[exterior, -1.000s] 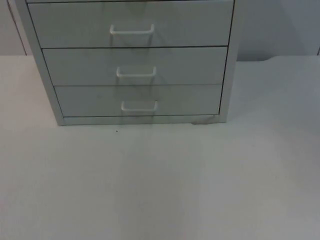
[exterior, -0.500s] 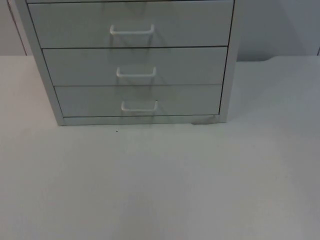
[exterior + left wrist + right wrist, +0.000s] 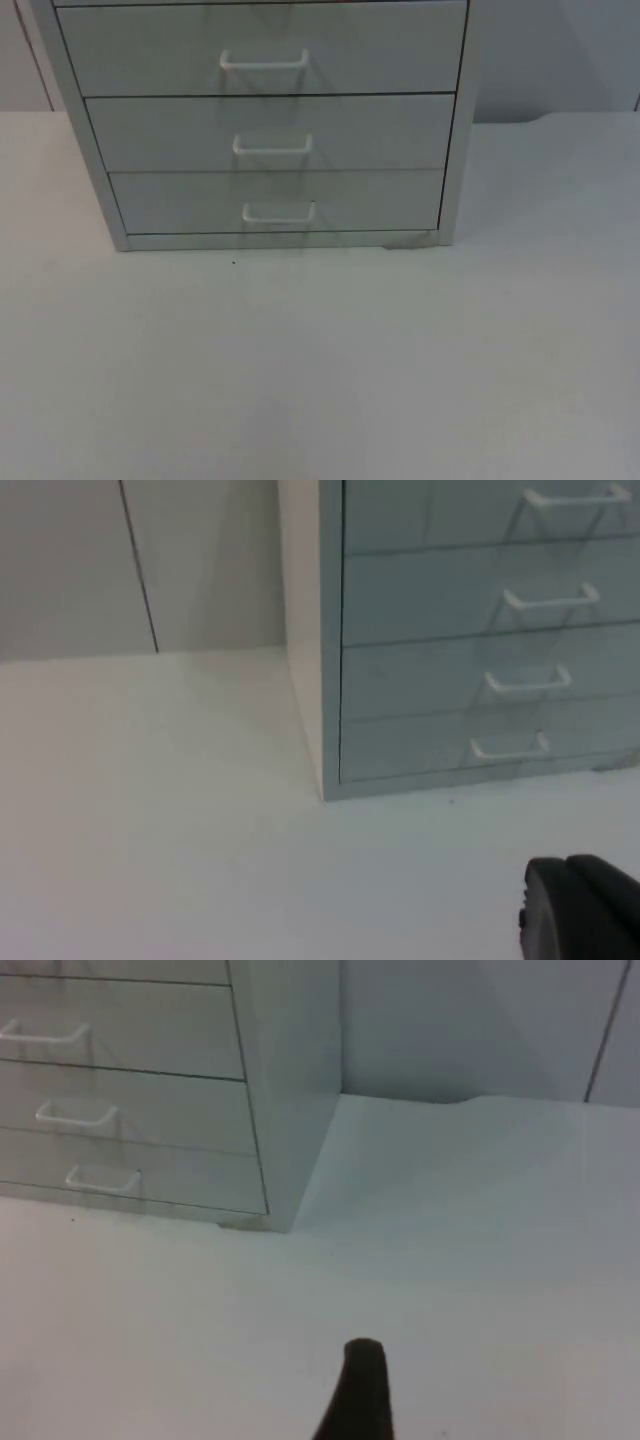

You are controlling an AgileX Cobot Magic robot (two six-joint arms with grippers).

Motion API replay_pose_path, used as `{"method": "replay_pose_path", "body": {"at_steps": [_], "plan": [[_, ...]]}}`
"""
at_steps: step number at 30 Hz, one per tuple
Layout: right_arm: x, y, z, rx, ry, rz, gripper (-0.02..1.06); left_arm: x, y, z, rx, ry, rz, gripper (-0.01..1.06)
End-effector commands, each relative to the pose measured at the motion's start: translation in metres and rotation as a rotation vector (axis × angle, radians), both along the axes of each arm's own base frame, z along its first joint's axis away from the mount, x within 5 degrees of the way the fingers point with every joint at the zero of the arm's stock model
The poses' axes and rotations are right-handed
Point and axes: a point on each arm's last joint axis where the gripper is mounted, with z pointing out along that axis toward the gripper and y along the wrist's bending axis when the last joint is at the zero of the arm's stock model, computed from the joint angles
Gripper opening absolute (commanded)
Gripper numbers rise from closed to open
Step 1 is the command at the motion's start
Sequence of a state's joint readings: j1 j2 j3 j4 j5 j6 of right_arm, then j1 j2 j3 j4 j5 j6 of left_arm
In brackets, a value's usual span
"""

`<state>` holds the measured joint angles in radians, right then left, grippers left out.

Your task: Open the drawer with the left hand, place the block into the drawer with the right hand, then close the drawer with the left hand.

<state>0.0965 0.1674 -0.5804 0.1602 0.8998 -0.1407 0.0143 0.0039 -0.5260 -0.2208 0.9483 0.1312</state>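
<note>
**Reaching for a handle, all drawers shut**

I judge my first step is opening a drawer, so my left gripper (image 3: 578, 905) should come squarely onto one handle (image 3: 278, 212) and pull straight out. The pale grey cabinet (image 3: 265, 120) stands at the table's (image 3: 320, 380) far edge, its white bar handles stacked in line. Both my arms wait off to the sides; my left gripper's jaws are shut; whether my right gripper's jaws are spread I cannot tell. I see no block
</note>
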Motion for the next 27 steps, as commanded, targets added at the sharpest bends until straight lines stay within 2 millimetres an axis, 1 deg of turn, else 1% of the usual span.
{"method": "replay_pose_path", "body": {"at_steps": [1,4,6,8,12,14,20,24,27], "plan": [[-0.011,-0.004,-0.006,-0.006,0.014,-0.041,0.67,-0.001,0.001,-0.001,0.0,0.009,0.017,0.0],[-0.026,-0.009,-0.014,-0.018,0.041,-0.078,0.67,-0.004,0.002,0.006,0.017,-0.014,0.028,0.0],[-0.035,-0.011,-0.019,-0.025,0.055,-0.081,0.67,-0.005,0.003,0.006,0.027,-0.005,0.033,0.0],[-0.037,-0.011,-0.021,-0.028,0.07,-0.08,0.67,-0.006,0.003,0.004,0.031,0.009,0.03,0.0],[-0.037,-0.011,-0.025,-0.034,0.108,-0.081,0.67,-0.006,0.003,0.001,0.04,0.035,0.026,0.0],[-0.034,-0.011,-0.031,-0.038,0.127,-0.088,0.67,-0.006,0.003,0.001,0.039,0.035,0.024,0.0],[-0.033,-0.015,-0.029,-0.035,0.102,-0.13,0.67,-0.006,0.003,0.001,0.038,0.041,0.022,0.0],[-0.027,-0.014,-0.034,-0.033,0.086,-0.13,0.67,-0.006,0.003,0.0,0.039,0.047,0.021,0.0],[-0.027,-0.014,-0.033,-0.035,0.084,-0.129,0.67,-0.007,0.003,-0.001,0.047,0.062,0.024,0.0]]}}
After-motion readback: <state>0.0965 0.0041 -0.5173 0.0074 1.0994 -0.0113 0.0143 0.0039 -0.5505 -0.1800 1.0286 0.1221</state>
